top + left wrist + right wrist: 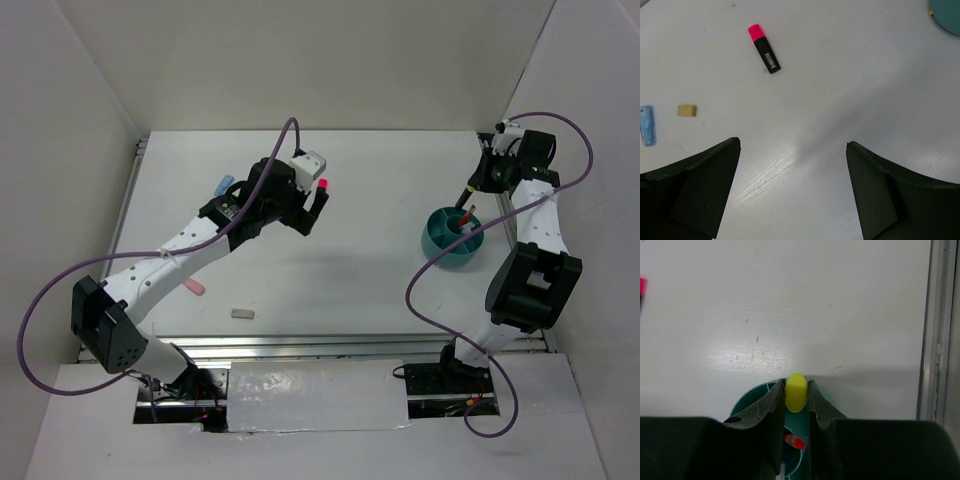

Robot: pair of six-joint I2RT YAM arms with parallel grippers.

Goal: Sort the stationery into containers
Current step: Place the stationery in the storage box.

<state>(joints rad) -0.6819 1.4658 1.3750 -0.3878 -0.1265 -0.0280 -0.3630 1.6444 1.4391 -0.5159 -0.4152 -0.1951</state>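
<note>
Teal cup (452, 238): the sorting target. Directly above it, right gripper (796, 387), jaws narrowed on a yellow-capped highlighter (796, 396), held upright for dropping in. Well left of the cup, left gripper (793, 145), jaws wide, hovers near the pink-capped highlighter (764, 48), probably next; tan eraser (686, 110) farther still.

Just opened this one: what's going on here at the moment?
The right tool is shut on a yellow-capped highlighter, holding it over the teal cup, which has a red pen in it. The left tool hangs open above the table, with a pink-capped highlighter lying ahead of it. A tan eraser, a blue clip and a pink eraser lie loose on the table.
</note>
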